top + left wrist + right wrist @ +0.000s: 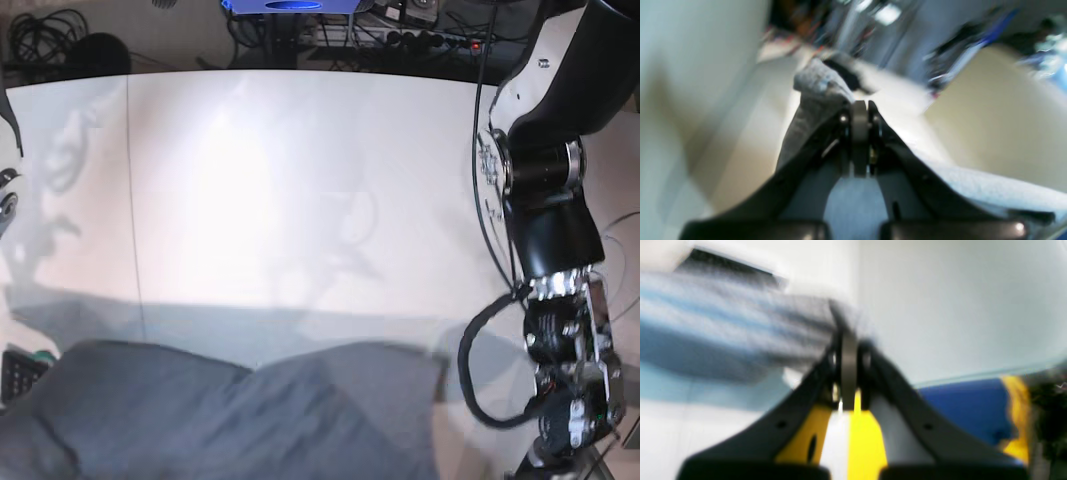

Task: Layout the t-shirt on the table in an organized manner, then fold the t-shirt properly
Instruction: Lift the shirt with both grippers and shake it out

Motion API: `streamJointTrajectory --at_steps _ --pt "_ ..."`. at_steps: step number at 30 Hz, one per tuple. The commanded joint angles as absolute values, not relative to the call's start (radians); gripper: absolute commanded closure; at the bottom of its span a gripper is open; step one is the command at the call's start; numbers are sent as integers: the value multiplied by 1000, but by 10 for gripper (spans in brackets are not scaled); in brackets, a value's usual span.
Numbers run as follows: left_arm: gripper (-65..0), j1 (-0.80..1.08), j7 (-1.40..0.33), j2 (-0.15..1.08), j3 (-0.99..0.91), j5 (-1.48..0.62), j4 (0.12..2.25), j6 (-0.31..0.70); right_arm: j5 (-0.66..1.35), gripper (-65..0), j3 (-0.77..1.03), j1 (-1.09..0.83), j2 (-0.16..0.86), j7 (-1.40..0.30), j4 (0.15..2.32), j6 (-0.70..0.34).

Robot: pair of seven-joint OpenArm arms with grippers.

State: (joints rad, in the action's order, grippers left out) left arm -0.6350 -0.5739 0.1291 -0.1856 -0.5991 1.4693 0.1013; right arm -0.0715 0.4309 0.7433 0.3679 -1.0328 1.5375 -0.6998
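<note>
**A:** Status on the t-shirt (230, 415)?

**B:** Grey bulk sits at the far edge of the table (300, 180), running along that edge from the base view's left to about mid-right. Looks lifted and sagging, not flat. Near half of the table is bare.

**A:** Grippers?

**B:** Left gripper (860, 110): jaws pressed together, a fold of grey fabric pinched at the tips, cloth bunching up and off to the left of the tips in the wrist view. More cloth trails under the fingers toward the lower right. Right gripper (848, 336): jaws also closed tight, grey fabric caught at the tips and streaming left in its view. That frame is heavily blurred, so I can't say which part of the shirt it has.

**A:** Which arm's visible from base?

**B:** Mostly the left arm (545, 200), on the picture's right, reaching down past the far edge. Only the gripper's finger tips are out of frame there. Right arm is just partly visible at the picture's left edge.

**A:** Key relation for the next move?

**B:** My read: the shirt's long axis runs between the two grips, parallel to the far edge. Both hold an end, so neither is nearer. To lay it out, the cloth needs to travel back toward the robot onto the bare table, both arms keeping the span taut so it drops flat.

**A:** Risk?

**B:** Uneven pull would probably twist it or drop one end.
</note>
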Motion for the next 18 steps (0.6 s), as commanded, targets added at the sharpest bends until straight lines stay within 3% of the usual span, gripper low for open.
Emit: streamJointTrajectory --at_steps 1,4,8,13,18 --pt "0 -596 -570 148 -200 -611 1538 99 -77 -2 437 731 387 -1047 1632 -698" --pt "0 -390 -575 139 -232 -639 1707 99 -77 -2 495 559 367 -1133 1868 -698" --pt "0 -105 -547 147 -245 -639 1819 99 -79 -2 565 291 255 -1118 1949 -698" --pt "0 228 -357 176 -234 -627 1758 99 -79 -2 648 1 85 -935 1830 -698" --pt "0 317 -252 173 -229 -526 1589 99 -82 -2 659 -58 47 -800 1537 -698"
